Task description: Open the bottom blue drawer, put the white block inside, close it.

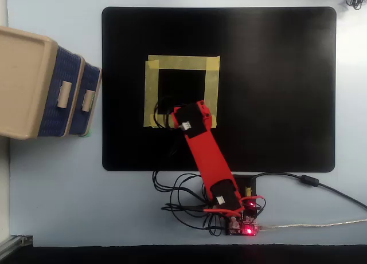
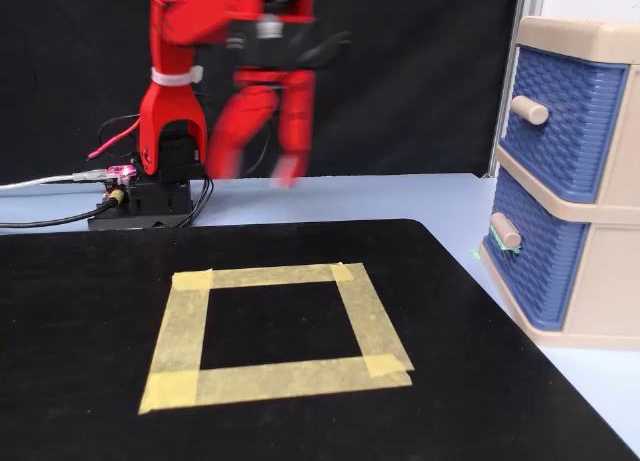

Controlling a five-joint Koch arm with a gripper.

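Observation:
The beige chest (image 2: 600, 281) stands at the right of the fixed view and at the left of the overhead view (image 1: 23, 81). Its bottom blue drawer (image 2: 545, 261) with a small beige handle (image 2: 505, 229) looks shut; it also shows in the overhead view (image 1: 93, 75). My gripper (image 2: 258, 171) hangs blurred in the air at the back, above the table's far edge, with its jaws apart and nothing seen between them. In the overhead view the red arm (image 1: 200, 144) covers it, over the tape square's near right corner. The white block is not in view.
The upper blue drawer (image 2: 560, 131) is shut. A yellow tape square (image 2: 275, 331) lies on the black mat (image 2: 80, 381) with nothing inside it. The arm's base, board and cables (image 2: 140, 196) sit at the back left. A small green mark (image 2: 478, 251) lies by the chest's foot.

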